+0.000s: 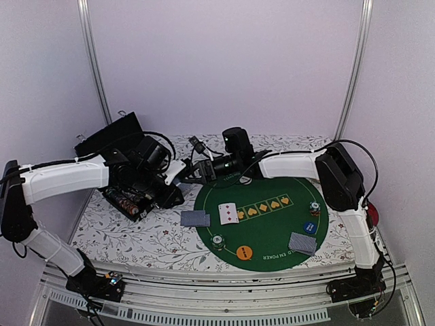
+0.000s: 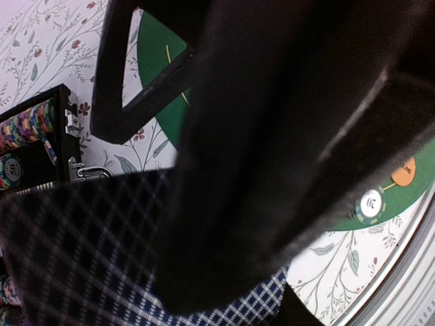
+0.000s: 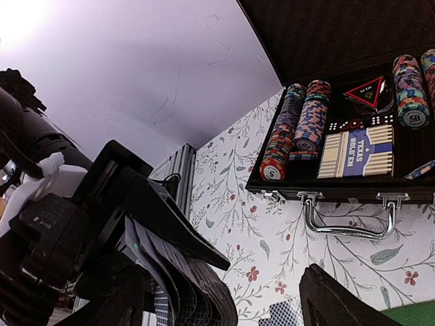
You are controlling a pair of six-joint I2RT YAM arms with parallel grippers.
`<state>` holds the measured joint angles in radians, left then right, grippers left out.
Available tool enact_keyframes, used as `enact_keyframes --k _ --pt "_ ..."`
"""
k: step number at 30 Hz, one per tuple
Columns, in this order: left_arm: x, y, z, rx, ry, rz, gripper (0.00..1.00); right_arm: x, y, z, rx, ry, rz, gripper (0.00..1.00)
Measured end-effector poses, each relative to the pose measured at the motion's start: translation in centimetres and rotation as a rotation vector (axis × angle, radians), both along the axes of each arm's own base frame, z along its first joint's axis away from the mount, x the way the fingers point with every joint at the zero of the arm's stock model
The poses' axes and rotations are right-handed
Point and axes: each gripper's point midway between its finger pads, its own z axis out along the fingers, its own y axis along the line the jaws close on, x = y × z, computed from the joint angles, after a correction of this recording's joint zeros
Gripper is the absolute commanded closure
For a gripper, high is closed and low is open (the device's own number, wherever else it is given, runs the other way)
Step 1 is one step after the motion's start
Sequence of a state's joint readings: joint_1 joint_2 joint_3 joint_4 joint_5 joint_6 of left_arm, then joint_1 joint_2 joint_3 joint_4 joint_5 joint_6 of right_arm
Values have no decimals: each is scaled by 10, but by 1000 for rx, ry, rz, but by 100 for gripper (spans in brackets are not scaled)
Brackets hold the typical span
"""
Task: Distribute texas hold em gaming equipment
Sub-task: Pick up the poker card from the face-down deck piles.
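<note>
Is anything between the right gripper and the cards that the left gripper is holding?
Nothing visible. The deck, clamped in the left gripper, juts toward the right gripper, whose jaws are open. Only the floral tablecloth and part of a card stack show behind the gap.

Round green mat on floral surface. On mat: face-up cards, near-left chip, right chip, blue disc, orange disc, card stack. Second stack straddles left rim. Open black case sits left of mat.

Deck between left jaws, chip, orange disc
</note>
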<state>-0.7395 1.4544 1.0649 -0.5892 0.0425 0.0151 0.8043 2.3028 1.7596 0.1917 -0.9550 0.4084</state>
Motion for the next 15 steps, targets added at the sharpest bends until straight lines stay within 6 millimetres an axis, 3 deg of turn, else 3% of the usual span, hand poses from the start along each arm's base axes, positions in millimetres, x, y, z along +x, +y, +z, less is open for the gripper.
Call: enact_keyframes --k 9,15 --pt "0 1 -4 12 5 0 60 2 1 -9 -32 -3 -16 77" --pt "0 1 -7 21 13 0 60 2 -11 -9 -72 -27 -53 96"
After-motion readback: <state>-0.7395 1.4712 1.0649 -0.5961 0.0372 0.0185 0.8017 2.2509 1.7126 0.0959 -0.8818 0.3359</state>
